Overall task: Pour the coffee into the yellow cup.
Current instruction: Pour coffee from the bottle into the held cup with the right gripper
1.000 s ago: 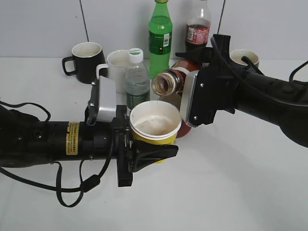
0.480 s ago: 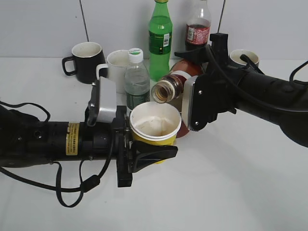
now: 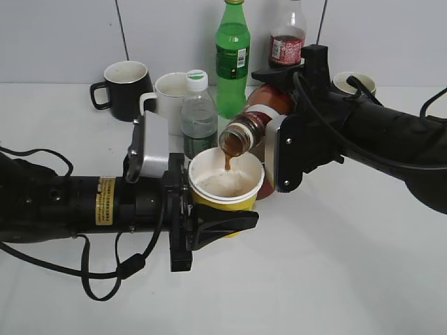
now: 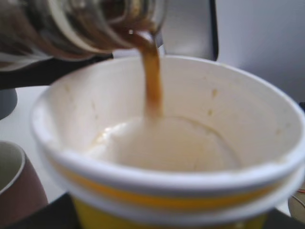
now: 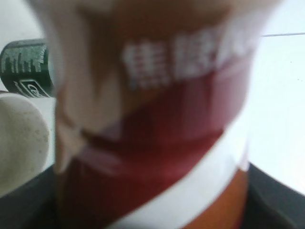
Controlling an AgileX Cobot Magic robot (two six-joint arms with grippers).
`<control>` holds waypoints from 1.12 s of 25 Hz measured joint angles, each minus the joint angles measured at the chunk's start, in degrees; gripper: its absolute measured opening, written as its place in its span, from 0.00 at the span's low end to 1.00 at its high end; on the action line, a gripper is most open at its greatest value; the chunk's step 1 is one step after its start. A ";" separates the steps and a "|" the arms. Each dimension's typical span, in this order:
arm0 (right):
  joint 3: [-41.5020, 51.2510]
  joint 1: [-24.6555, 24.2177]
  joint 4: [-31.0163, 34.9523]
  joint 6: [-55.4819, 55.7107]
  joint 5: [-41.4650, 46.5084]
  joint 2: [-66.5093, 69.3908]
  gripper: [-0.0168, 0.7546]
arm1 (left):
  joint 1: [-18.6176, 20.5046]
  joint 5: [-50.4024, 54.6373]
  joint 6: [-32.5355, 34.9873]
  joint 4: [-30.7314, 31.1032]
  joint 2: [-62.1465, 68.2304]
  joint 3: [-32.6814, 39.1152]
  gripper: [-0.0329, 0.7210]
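My left gripper (image 3: 213,209) is shut on the yellow cup (image 3: 225,185) and holds it upright above the table. My right gripper (image 3: 279,146) is shut on the coffee bottle (image 3: 253,125), which is tilted with its open neck over the cup's far rim. A thin brown stream falls from the neck into the cup; the left wrist view shows the stream (image 4: 152,81) just starting down above the pale bottom of the cup (image 4: 167,143). The right wrist view is filled by the bottle's brown and white label (image 5: 157,124).
Behind the cup stand a clear water bottle (image 3: 198,115), a white mug (image 3: 170,98), a black mug (image 3: 128,87), a green bottle (image 3: 232,56) and a cola bottle with a red label (image 3: 288,42). Another mug (image 3: 355,84) sits at the back right.
The right gripper has tipped the coffee bottle further down toward the cup. Coffee now runs from its neck into the cup; before, none was flowing. The left arm has not moved.
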 joint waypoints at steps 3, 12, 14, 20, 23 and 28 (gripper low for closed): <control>0.00 0.00 0.89 -1.24 -0.46 0.00 0.67 | 0.00 -0.06 0.00 0.23 0.00 0.00 0.54; 0.00 0.00 1.42 -2.46 -1.23 0.00 0.67 | 0.00 -0.10 0.00 1.95 0.00 0.00 0.54; 0.00 0.00 1.47 -2.66 -1.27 0.00 0.67 | 0.00 -0.10 0.00 2.01 0.00 0.00 0.54; 0.00 0.00 1.47 -3.32 -1.33 0.00 0.67 | 0.00 -0.10 0.00 2.03 0.00 0.00 0.54; 0.00 0.00 1.51 -3.70 -1.33 0.00 0.67 | 0.00 -0.10 0.00 2.07 0.00 0.00 0.54; 0.00 0.00 1.64 -3.87 -1.38 0.00 0.67 | 0.00 -0.10 0.00 2.07 0.00 0.00 0.54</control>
